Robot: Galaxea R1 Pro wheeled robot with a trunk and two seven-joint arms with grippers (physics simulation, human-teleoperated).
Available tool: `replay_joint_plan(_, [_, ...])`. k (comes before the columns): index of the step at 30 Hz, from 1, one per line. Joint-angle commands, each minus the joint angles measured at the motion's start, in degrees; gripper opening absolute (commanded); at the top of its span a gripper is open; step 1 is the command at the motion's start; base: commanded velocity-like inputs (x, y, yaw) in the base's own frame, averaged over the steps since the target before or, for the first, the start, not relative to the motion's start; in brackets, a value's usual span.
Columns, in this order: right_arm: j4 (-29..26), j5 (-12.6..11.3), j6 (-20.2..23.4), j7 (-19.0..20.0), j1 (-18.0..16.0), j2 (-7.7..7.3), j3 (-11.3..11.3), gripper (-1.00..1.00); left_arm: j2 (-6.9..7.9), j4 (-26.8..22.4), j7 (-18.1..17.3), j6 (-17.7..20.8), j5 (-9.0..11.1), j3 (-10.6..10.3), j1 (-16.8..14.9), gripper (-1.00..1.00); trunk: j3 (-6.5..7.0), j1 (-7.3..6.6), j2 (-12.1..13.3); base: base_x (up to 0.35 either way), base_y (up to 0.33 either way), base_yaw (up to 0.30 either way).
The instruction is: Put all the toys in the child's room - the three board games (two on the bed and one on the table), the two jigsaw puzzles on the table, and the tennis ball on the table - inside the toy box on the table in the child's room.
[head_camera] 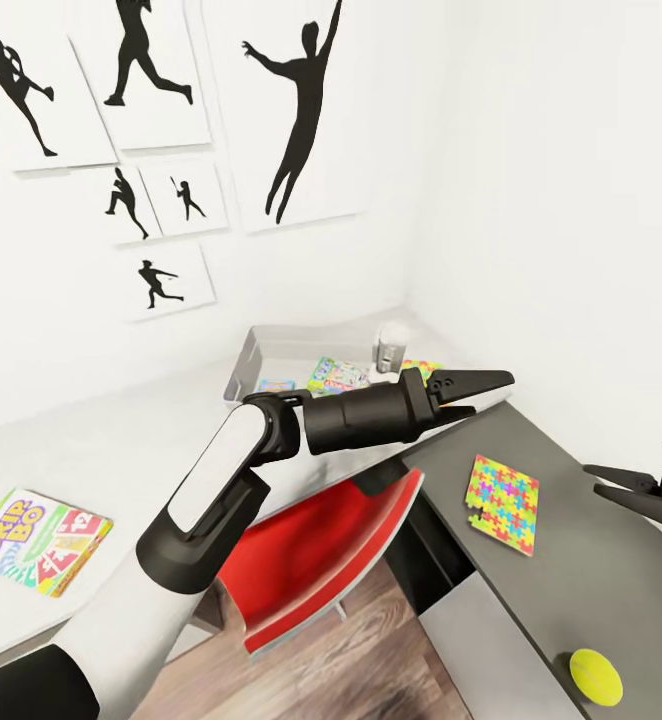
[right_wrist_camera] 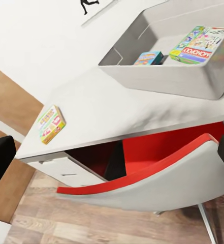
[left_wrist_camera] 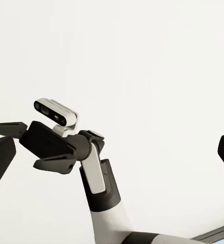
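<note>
My arms over the desk corner, nothing held.

Nearest me, the tennis ball (head_camera: 595,677) lies on the dark side table (head_camera: 571,580), with a jigsaw puzzle (head_camera: 502,503) farther along it. My right gripper (head_camera: 621,483) hangs beside them, fingers parted and empty. The Skip-Bo game (head_camera: 39,541) rests on the pale table (head_camera: 121,440). My left gripper (head_camera: 476,388) reaches out open and empty near the toy box (right_wrist_camera: 157,76), which holds the Monopoly box (right_wrist_camera: 200,44) and a small blue box (right_wrist_camera: 148,58).
</note>
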Motion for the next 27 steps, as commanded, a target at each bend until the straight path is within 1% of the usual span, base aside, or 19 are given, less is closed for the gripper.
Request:
replay_joint_plan(1, [0.0, -0.2, 0.4, 0.0, 0.0, -0.03, 0.0, 1.00, -0.01, 0.0, 0.5, 0.1, 0.6, 0.0, 0.0, 1.00, 0.00, 0.04, -0.1, -0.007, 0.000, 0.000])
replay_joint_plan(6, [0.0, -0.2, 0.4, 0.0, 0.0, -0.02, 0.2, 1.00, 0.32, 0.0, 0.4, 0.1, 0.6, 0.2, 0.5, 1.00, 0.46, 0.04, -0.1, -0.063, 0.000, 0.000])
replay_joint_plan(10, [0.0, -0.2, 0.4, 0.0, -0.1, -0.02, 0.3, 1.00, 0.49, 0.0, 0.3, 0.1, 0.6, 0.2, 0.8, 1.00, 0.83, 0.04, -0.1, -0.177, 0.000, 0.000])
replay_joint_plan(17, [0.0, -0.2, 0.3, 0.0, 0.0, -0.02, 0.4, 1.00, 0.61, 0.0, 0.3, 0.1, 0.6, 0.3, 1.0, 1.00, 1.48, 0.04, -0.1, -0.255, 0.024, 0.014])
replay_joint_plan(27, [0.0, -0.2, 0.3, 0.0, 0.0, -0.02, 0.4, 1.00, 0.70, 0.0, 0.3, 0.1, 0.6, 0.3, 1.0, 1.00, 2.10, 0.04, -0.1, -0.295, 0.093, 0.039])
